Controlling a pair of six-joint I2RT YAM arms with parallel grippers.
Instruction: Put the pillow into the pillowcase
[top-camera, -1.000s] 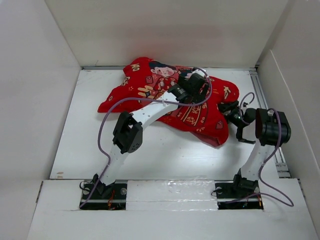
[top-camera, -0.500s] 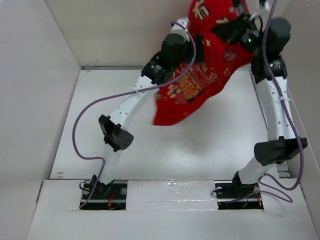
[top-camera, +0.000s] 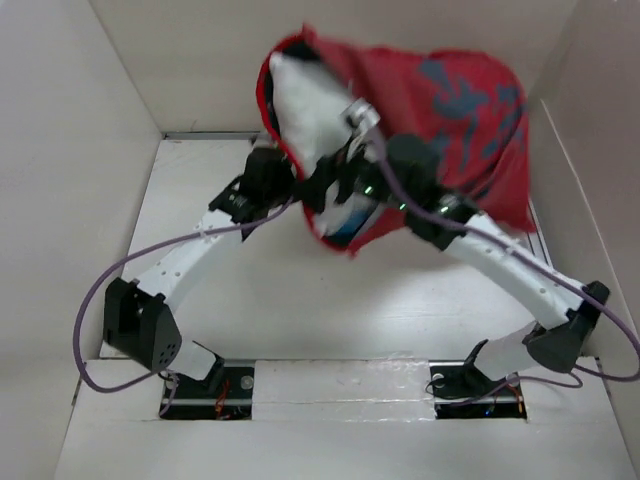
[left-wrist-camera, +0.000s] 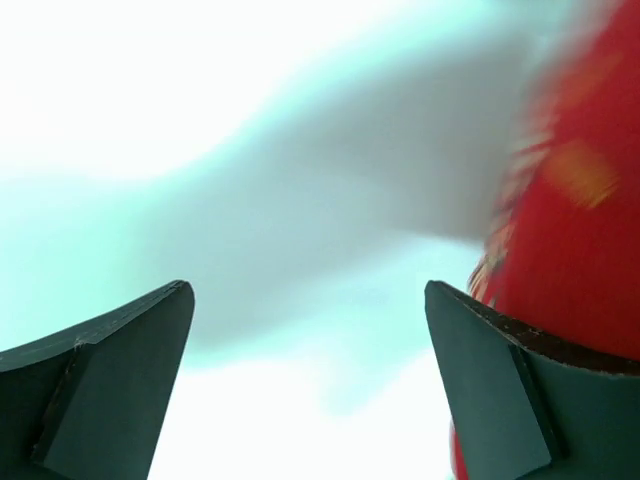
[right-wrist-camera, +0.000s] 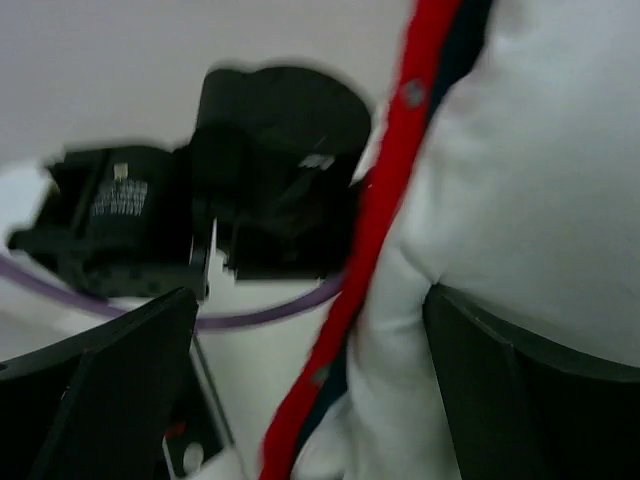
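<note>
The red pillowcase hangs high in the air over both arms, showing dull red cloth with dark print. The white pillow shows in its open mouth at the upper left. My left gripper is below that mouth. In the left wrist view it is open, with blurred white between the fingers and red cloth at the right. My right gripper is under the case. In the right wrist view it stands wide open, with the red hem and pillow between its fingers.
White walls close in the white table on the left, back and right. A metal rail runs along the table's right side. The left gripper's black body and purple cable are close in front of my right gripper.
The pillowcase lay on the table a second ago, then rose to the upper right. Now it has swung towards the middle, both grippers have met under it, and the white pillow shows.
</note>
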